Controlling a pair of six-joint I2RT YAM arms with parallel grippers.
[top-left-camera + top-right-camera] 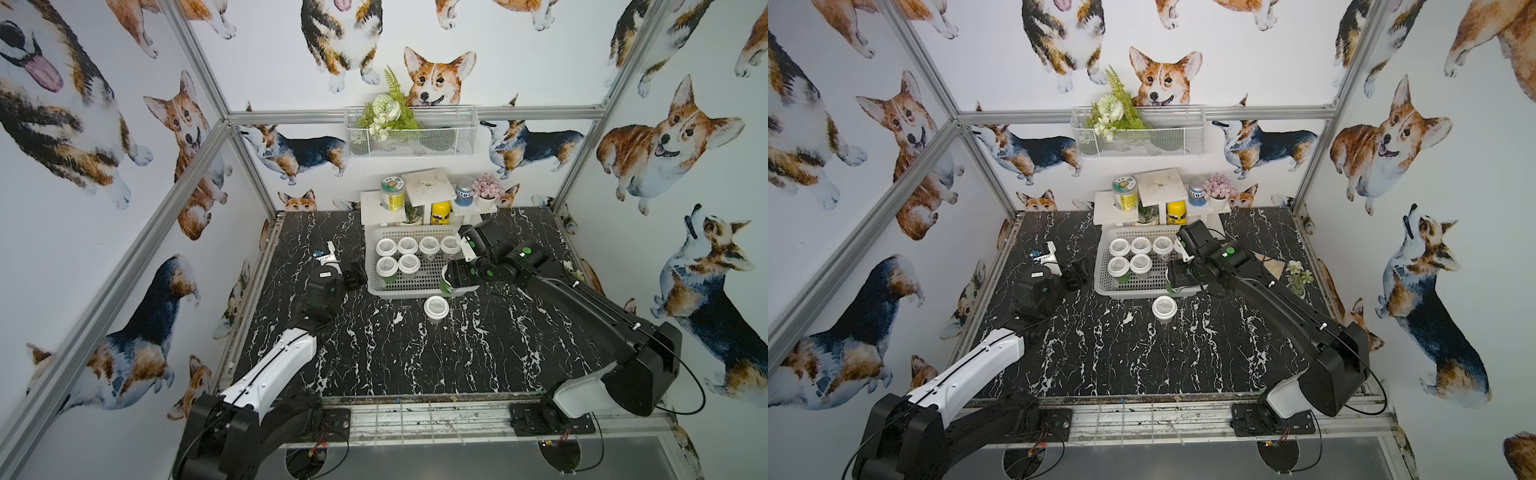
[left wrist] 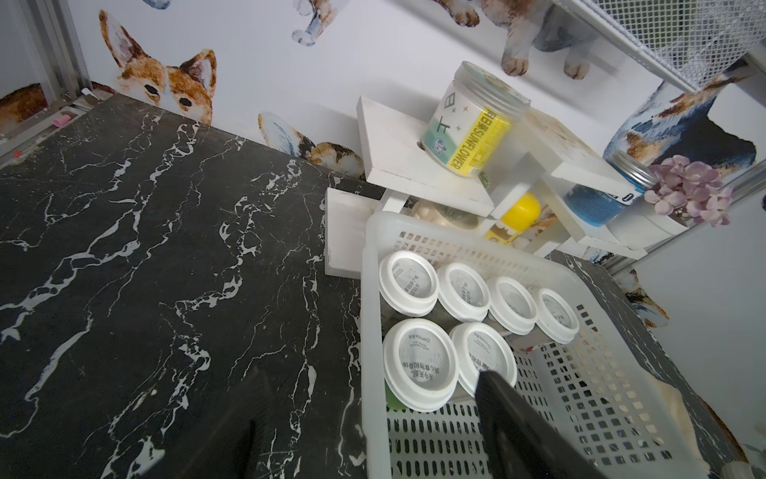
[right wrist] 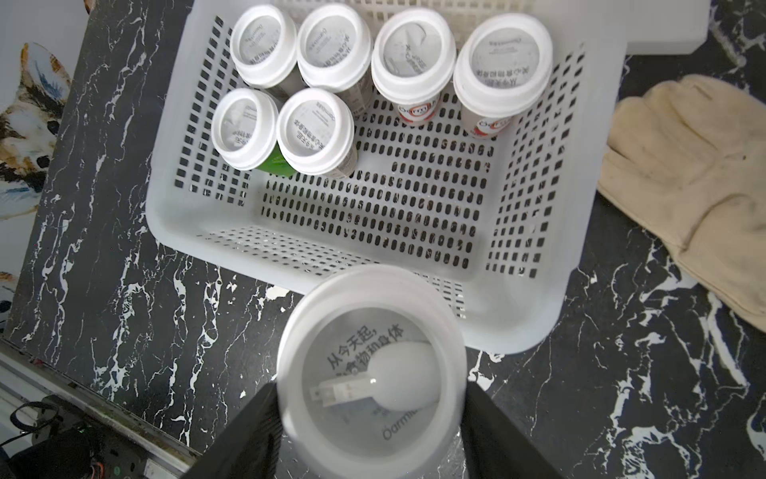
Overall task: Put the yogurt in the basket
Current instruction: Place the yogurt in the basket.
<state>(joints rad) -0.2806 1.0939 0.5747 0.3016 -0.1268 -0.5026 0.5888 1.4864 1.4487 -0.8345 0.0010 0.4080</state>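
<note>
Black, white-veined marble table [image 1: 374, 353]; low white slotted plastic basket [image 1: 415, 277] at its far middle. Just beside the basket's left wall, left gripper [image 1: 355, 273], jaws apart, empty. At the near right corner, right gripper [image 1: 452, 281] clamped on a small white-lidded yogurt cup [image 3: 371, 365], upright, over the rim. Six like cups [image 1: 409, 262] stand inside: four along the back, two in front at left. One loose cup [image 1: 436, 308] on table just before basket. Step in hand: carrying the held cup in. Next, likely: lower onto the bare front floor, release clear of neighbours, fetch the last.
</note>
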